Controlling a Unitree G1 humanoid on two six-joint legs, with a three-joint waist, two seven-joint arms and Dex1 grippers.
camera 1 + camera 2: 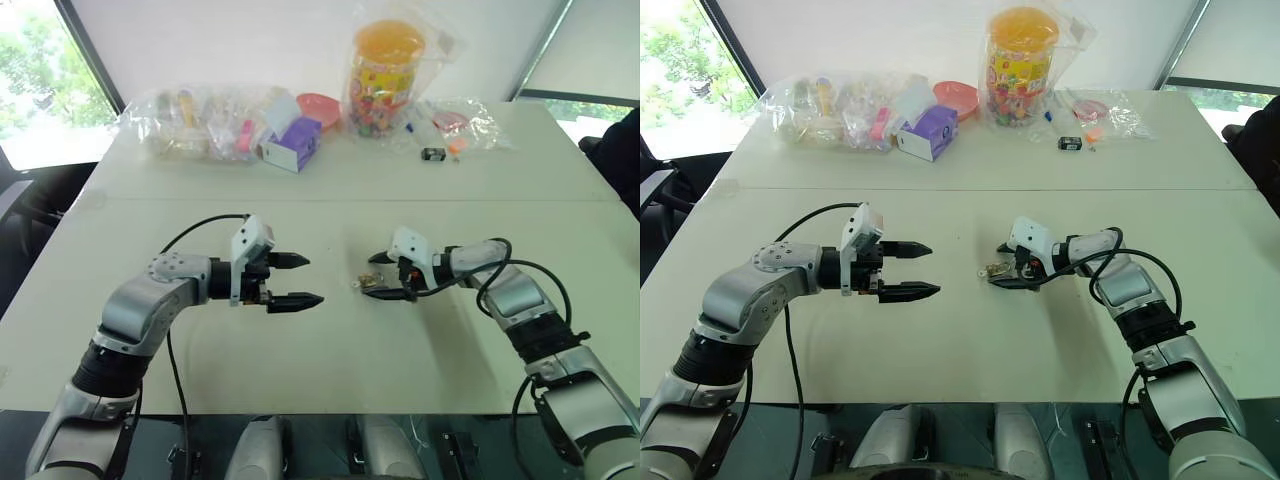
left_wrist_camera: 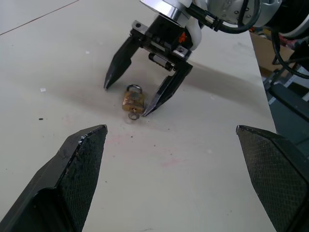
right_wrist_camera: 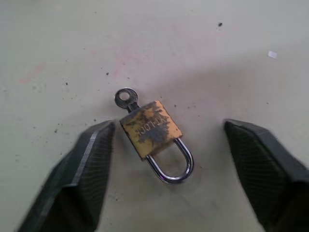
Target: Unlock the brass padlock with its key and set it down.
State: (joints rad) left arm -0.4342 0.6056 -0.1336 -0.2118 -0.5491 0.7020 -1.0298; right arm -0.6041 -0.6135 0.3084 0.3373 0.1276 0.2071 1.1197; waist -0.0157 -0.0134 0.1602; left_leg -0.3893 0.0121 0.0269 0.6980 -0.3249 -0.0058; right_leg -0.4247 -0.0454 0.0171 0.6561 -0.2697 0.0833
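The brass padlock (image 3: 150, 129) lies flat on the white table (image 1: 330, 360), its silvery shackle (image 3: 174, 169) meeting the body at both ends. Its key (image 3: 124, 98) sticks out of the opposite end. My right gripper (image 1: 372, 275) is lowered over the lock and open, one finger (image 3: 87, 164) on each side of it; the finger nearer the key comes close to the lock's corner. In the left wrist view the lock (image 2: 133, 100) rests between those same fingers. My left gripper (image 1: 313, 279) hovers open and empty a short way to the left, pointing at the lock.
Along the table's far edge sit clear bags of small toys (image 1: 190, 120), a purple and white box (image 1: 292, 143), a red bowl (image 1: 318, 105), a tall jar with an orange lid (image 1: 385, 75) and a small black box (image 1: 433, 154). A seam (image 1: 330, 200) crosses the table.
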